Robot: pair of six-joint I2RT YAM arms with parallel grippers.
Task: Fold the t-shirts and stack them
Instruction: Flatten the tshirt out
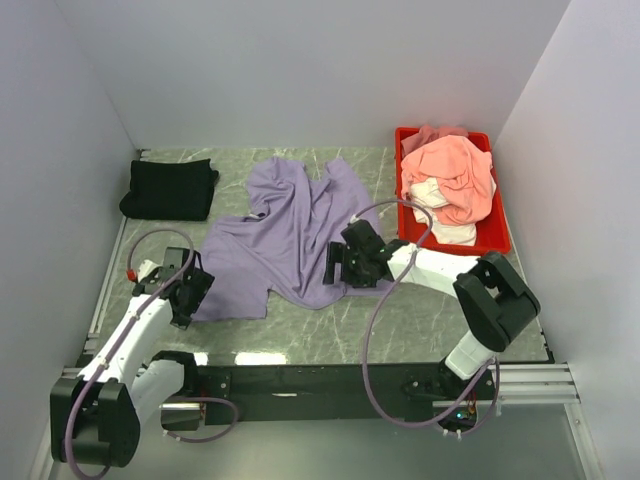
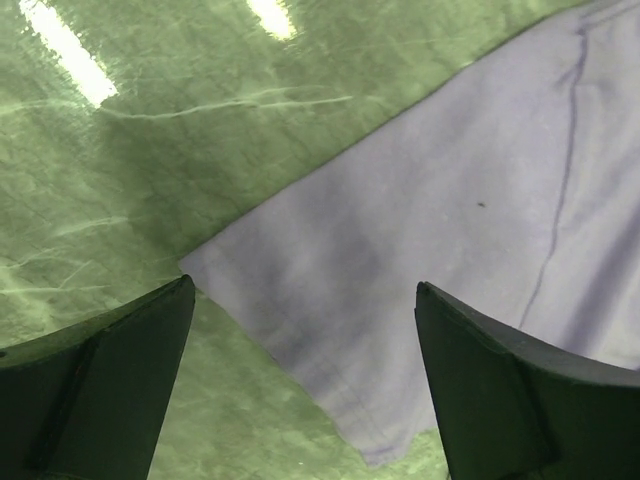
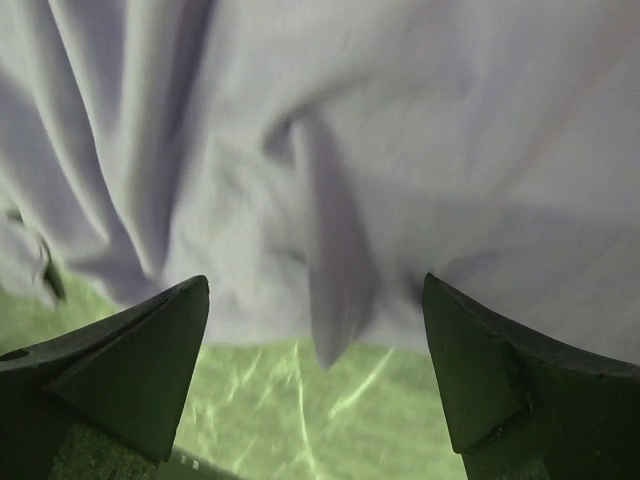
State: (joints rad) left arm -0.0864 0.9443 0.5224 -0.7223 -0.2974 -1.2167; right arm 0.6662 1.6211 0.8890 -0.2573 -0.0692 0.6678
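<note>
The lavender-purple t-shirt [image 1: 290, 235] lies spread and rumpled across the middle of the table. My left gripper [image 1: 192, 290] is open and empty over its near left corner [image 2: 400, 260]. My right gripper [image 1: 345, 265] is open and empty at the shirt's near right edge [image 3: 340, 180], where a fold hangs toward the table. The black t-shirt [image 1: 170, 188] lies folded at the far left. The salmon-pink t-shirt [image 1: 450, 172] is heaped on the white t-shirt [image 1: 445, 228] in the red tray [image 1: 498, 235].
The green marble table [image 1: 420, 320] is walled in by white panels at the back and both sides. The red tray stands at the far right. Cables loop off both arms over the near part of the table.
</note>
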